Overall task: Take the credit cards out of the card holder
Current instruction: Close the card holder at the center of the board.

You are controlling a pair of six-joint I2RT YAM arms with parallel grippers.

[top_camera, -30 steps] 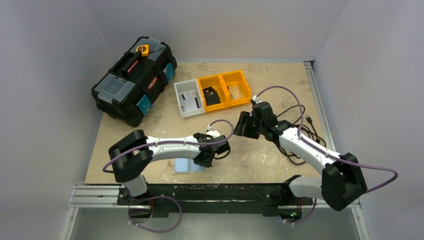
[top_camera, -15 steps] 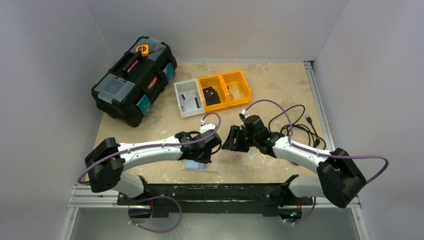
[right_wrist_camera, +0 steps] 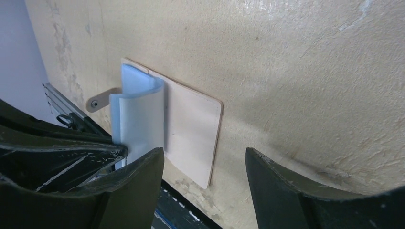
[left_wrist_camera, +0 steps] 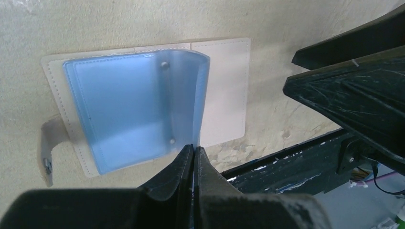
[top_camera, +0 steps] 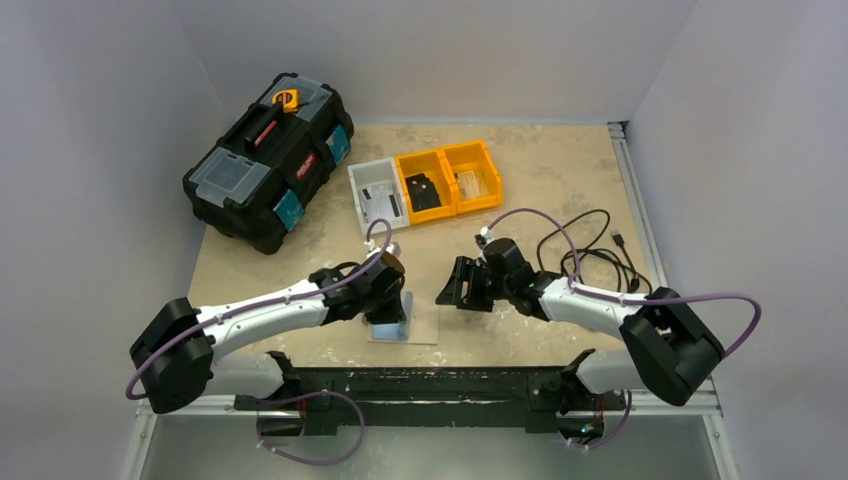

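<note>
Top external view, entries running left to right.

- One black toolbox (top_camera: 268, 160) is sitting well beyond the card holder (top_camera: 421, 326) and off to its left.
- Three open bins are standing in a row, touching one another, beyond the holder: one grey bin (top_camera: 377, 197), then two yellow bins (top_camera: 425, 185) (top_camera: 472, 175). Small items are lying in each, too small to identify.
- Two arms are reaching in toward the holder, one from each side.
- The left gripper (left_wrist_camera: 193, 151) is standing over the holder's left half. Its jaws are pressed together and pinching the free edge of the holder's one translucent blue leaf (left_wrist_camera: 129, 105), which is curling up off the base.
- One card holder is lying open and flat on the table (top_camera: 540, 170). Its pale beige base (left_wrist_camera: 222, 90) is showing bare on the right of the blue leaf.
- One strap with a snap (left_wrist_camera: 47, 148) is sticking out from the holder's left edge.
- Whether cards are sitting under the blue leaf, and how many, I cannot tell.
- The right gripper (right_wrist_camera: 205, 162) is hovering just beside the holder's right edge. Its two fingers are standing apart with nothing between them and are touching neither holder nor leaf.
- One black cable (top_camera: 590, 240) is lying loosely coiled, well to the right of the holder and slightly beyond it.
</note>
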